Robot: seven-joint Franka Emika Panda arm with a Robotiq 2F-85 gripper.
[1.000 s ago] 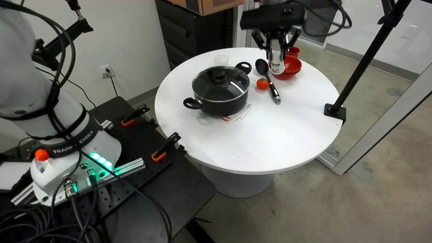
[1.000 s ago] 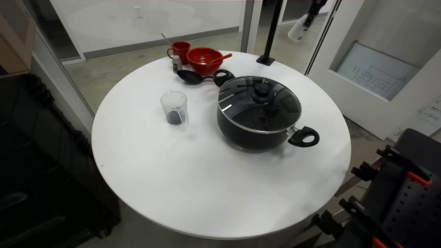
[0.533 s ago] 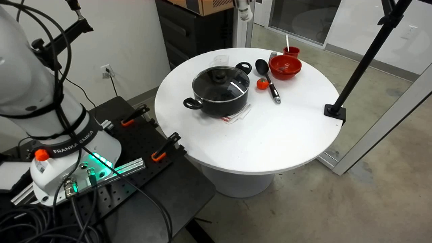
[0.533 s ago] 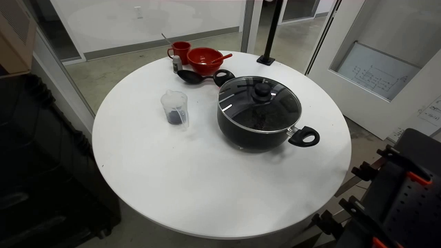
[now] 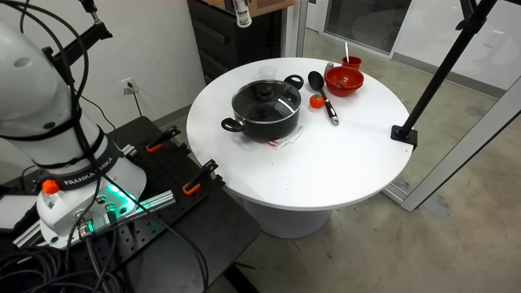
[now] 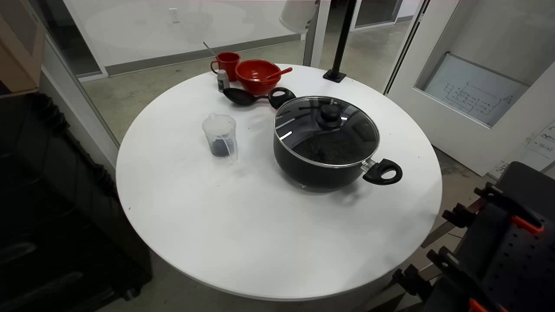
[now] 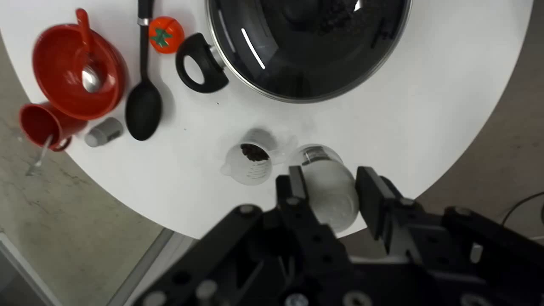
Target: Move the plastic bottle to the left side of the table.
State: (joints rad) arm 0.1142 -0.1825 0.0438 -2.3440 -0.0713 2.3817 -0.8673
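Observation:
The plastic bottle [image 7: 329, 191], whitish and translucent with a dark label band, is held between the black fingers of my gripper [image 7: 332, 183]. It hangs in the air above the white round table [image 7: 446, 85], past the clear measuring cup in the wrist view. The bottle also shows at the top edge in an exterior view [image 5: 243, 17], high above the far edge of the table [image 5: 346, 171]. It is cut off at the top edge in an exterior view [image 6: 297, 16], where the gripper is out of view.
A lidded black pot [image 6: 325, 173] stands mid-table. The measuring cup [image 6: 220, 136] holds something dark. A black ladle [image 5: 325, 99], a tomato [image 5: 316, 101], red bowls [image 5: 344, 83], a red mug [image 6: 228, 65] and a small grey shaker [image 6: 222, 81] stand together. A black pole [image 5: 431, 89] rises at the table edge.
My gripper has risen and moved left with the bottle in an exterior view, from over the red bowls toward the dark cabinet. The things on the table have not moved.

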